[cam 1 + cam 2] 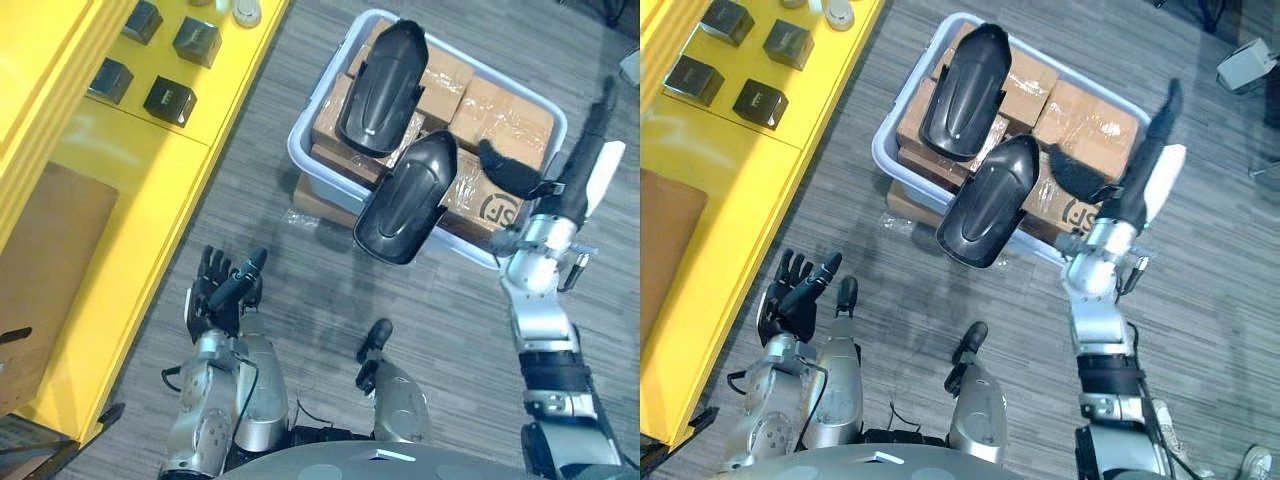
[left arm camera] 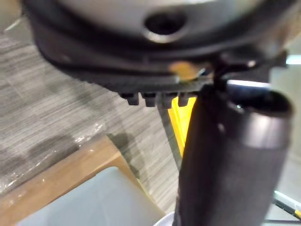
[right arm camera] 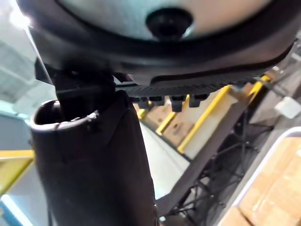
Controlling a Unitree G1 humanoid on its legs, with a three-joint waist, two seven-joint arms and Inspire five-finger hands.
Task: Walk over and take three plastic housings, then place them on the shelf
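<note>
Two black plastic housings lie on taped cardboard boxes point(image 1: 500, 115) in a pale blue bin point(image 1: 300, 140) on the floor. One housing point(image 1: 380, 85) rests toward the far side. The other housing point(image 1: 410, 195) overhangs the bin's near rim. My right hand point(image 1: 580, 170) is raised over the bin's right end, fingers straight, holding nothing, a little right of the near housing. My left hand point(image 1: 222, 290) hangs open over the floor beside the yellow shelf point(image 1: 150, 180), well short of the bin and empty. Each hand's own wrist view shows its dark thumb, left point(image 2: 225, 160) and right point(image 3: 94, 160), with nothing held.
The yellow shelf runs along the left and carries several small black boxes point(image 1: 170, 100) and a white object point(image 1: 247, 10). A brown cardboard sheet point(image 1: 40, 260) sits on its lower level. Flat cardboard point(image 1: 315, 205) lies under the bin. Grey plank floor lies between shelf and bin.
</note>
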